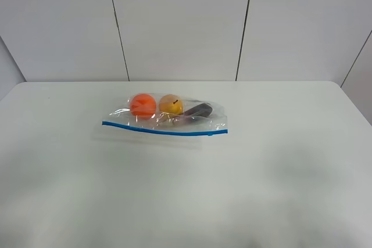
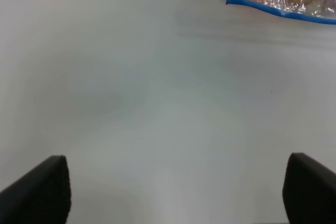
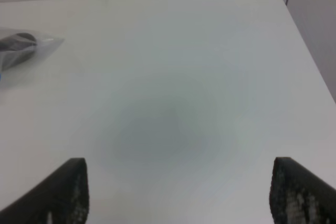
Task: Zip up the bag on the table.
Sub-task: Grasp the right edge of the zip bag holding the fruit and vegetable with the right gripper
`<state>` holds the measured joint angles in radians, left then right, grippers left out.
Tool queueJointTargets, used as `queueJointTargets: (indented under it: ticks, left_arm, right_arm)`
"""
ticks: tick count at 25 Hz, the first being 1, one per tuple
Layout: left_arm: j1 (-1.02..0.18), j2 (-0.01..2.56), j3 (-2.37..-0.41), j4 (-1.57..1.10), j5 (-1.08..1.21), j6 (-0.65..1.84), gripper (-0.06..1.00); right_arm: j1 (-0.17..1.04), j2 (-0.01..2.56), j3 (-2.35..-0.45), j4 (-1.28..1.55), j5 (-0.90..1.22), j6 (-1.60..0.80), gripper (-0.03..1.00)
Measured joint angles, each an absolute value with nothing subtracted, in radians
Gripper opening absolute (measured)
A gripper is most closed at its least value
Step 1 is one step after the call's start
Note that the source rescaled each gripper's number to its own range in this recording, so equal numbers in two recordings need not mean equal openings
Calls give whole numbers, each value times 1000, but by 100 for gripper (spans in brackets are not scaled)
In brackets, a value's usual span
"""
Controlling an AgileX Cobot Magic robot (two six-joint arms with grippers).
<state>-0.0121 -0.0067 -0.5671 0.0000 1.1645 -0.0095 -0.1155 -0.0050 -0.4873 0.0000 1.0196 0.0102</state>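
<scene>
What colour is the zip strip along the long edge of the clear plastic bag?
Blue; the zip strip shows best in the exterior high view.

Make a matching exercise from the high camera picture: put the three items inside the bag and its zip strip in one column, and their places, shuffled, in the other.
Things:
1. orange ball
2. yellow-orange fruit
3. dark eggplant
4. blue zip strip

Places, as the high view shows them:
A. along the long edge of the bag nearest the camera
B. between the other two items
C. left end of the row
D. right end of the row

Pairs: 1-C, 2-B, 3-D, 4-A.
</scene>
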Motion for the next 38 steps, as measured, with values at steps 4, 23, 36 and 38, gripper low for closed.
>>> queueJointTargets:
  ticks: [4,23,36,38]
  left_arm:
    - [-12,-7,-567,0,1165,-10,100]
    - [-12,-7,-567,0,1165,-10,100]
    - [-12,-7,-567,0,1165,-10,100]
    - [-12,-7,-567,0,1165,-10,100]
  right_arm:
    - [-115,-5,-487,0,1020,10,93]
    - [-115,-5,-487,0,1020,10,93]
    - [-115,-5,-487,0,1020,10,93]
    - [-115,-5,-487,0,1020,10,93]
